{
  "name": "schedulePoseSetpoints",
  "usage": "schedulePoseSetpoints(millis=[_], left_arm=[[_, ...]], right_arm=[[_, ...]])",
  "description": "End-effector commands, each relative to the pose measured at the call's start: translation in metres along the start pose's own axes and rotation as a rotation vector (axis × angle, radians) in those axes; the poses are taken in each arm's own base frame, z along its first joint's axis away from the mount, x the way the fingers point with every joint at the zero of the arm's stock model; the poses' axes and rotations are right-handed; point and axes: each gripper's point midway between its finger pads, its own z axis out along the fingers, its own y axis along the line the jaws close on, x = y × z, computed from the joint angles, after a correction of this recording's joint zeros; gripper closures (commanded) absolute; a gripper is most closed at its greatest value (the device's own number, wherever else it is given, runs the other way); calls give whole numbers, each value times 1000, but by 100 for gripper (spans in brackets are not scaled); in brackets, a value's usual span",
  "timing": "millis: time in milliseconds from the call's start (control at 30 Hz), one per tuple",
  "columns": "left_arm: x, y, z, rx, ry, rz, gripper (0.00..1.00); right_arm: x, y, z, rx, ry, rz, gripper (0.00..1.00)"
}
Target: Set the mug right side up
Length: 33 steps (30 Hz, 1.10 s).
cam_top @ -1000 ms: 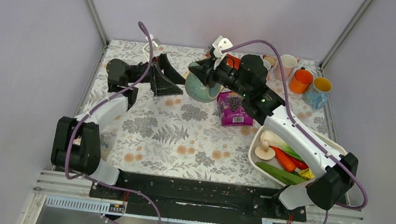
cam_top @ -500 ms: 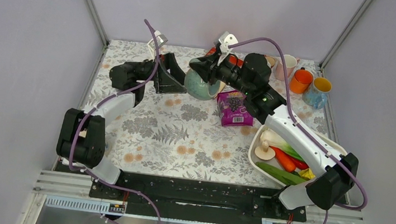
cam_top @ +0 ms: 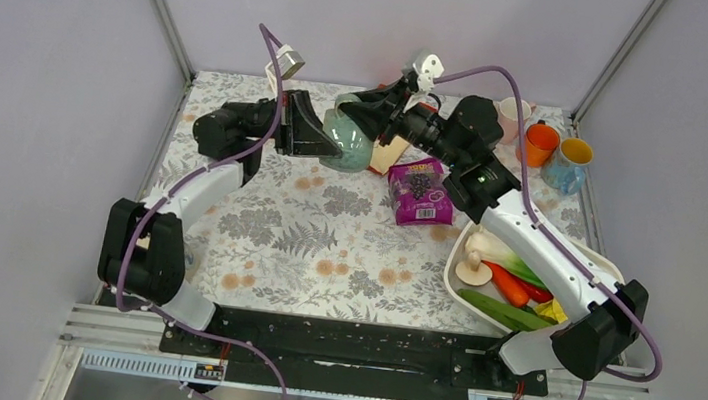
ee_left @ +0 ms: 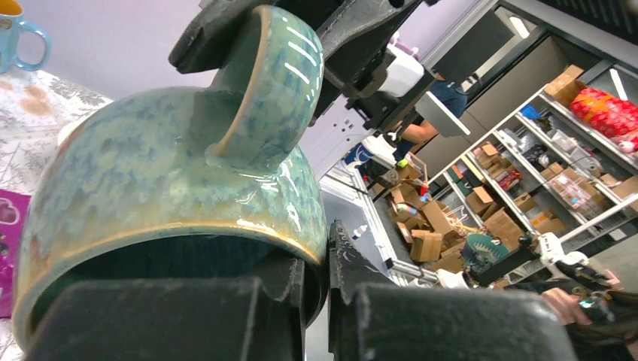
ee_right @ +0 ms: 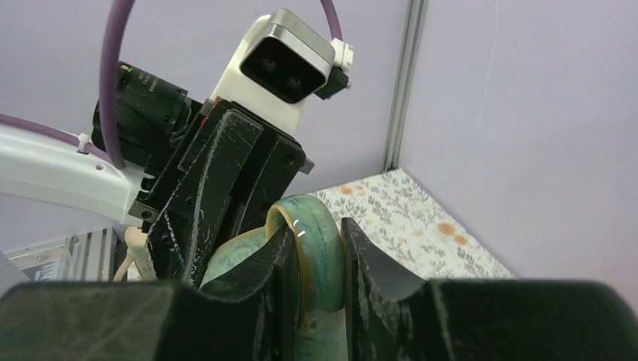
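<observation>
The blue-green mug (cam_top: 342, 136) is pinched at its handle (ee_right: 310, 226) by the right gripper (ee_right: 317, 248), its rim (ee_left: 188, 233) by the left gripper (ee_left: 325, 259).

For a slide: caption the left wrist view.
Left tool pinches the rim of the green mug; right tool clamps its handle.

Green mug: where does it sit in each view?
Top external: green mug at back centre.
Left wrist: fills left and centre, handle on top.
Right wrist: lower centre, handle inside right pincer.
Shared landmark: floral table cover; left edge in left wrist, right of centre in right wrist.
</observation>
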Motion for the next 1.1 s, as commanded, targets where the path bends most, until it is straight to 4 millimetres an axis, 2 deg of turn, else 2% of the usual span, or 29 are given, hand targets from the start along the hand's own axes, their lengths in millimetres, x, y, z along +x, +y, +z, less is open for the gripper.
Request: schedulePoseSetpoints(millis=[0,67,133,167,233,300,367,433,500,700,800,933,1067], left_arm=[[-3,-34,7,67,22,207,100],[0,-24,4,51,24,180,100],[3,-9,-2,25,33,142,100],[5,0,-5,9,40,114,100],[10,24,-14,-23,53,30,100],[20,42,-19,-40,83,-29,100],[30,56,-23,-51,107,-78,100],[36,64,-25,-57,125,-114,100],[41,68,-26,-61,138,-133,100],[46,74,-28,-65,154,-152,100],[43,69,-27,-62,157,-129,100],[36,46,-25,-56,188,-61,100],[34,25,-26,-57,229,0,100]], right_arm=[[-57,-1,-6,46,-206,-27,100],[-37,-3,-5,45,-168,-23,100],[-7,0,-4,15,-110,-28,100],[12,2,-4,-4,-72,-34,96],[50,9,-7,-65,2,-62,67],[83,12,-11,-94,69,-74,48],[109,9,-14,-94,137,-69,36],[124,5,-17,-79,182,-73,27],[131,2,-20,-70,205,-78,20],[141,-9,-21,-42,256,-82,9],[140,-14,-21,-30,264,-87,4],[125,-13,-23,-36,263,-120,1],[99,3,-30,-116,239,-172,1]])
